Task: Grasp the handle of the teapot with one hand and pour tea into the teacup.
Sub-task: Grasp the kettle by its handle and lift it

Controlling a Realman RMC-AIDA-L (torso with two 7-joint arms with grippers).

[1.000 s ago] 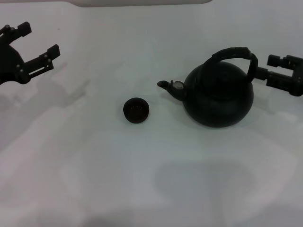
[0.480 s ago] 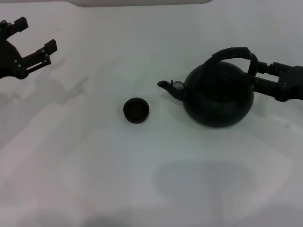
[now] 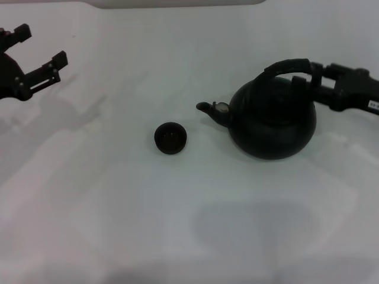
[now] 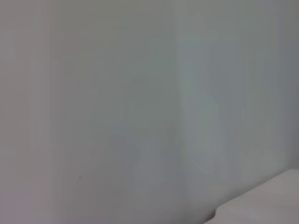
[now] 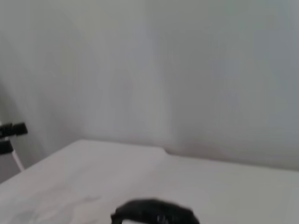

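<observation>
The matte black teapot [image 3: 272, 121] stands right of centre in the head view, its spout [image 3: 208, 108] pointing left toward the teacup [image 3: 170, 138]. The small dark teacup stands upright, a short gap from the spout. The ribbed black handle [image 3: 288, 64] arches over the pot, and a dark strip of it shows low in the right wrist view [image 5: 154, 213]. My right gripper [image 3: 316, 83] reaches in from the right, open, with one finger on each side of the handle's right end. My left gripper [image 3: 39, 52] is open and empty at the far left.
Everything stands on a white table [image 3: 177, 213]. Its far edge meets a pale wall [image 5: 187, 70]. The left gripper shows far off in the right wrist view [image 5: 11, 130]. The left wrist view holds only wall and a table corner [image 4: 266, 200].
My right gripper has moved left from beside the teapot until its fingers straddle the handle's right end. My left gripper has drawn slightly back to the left. Teapot and teacup have not moved.
</observation>
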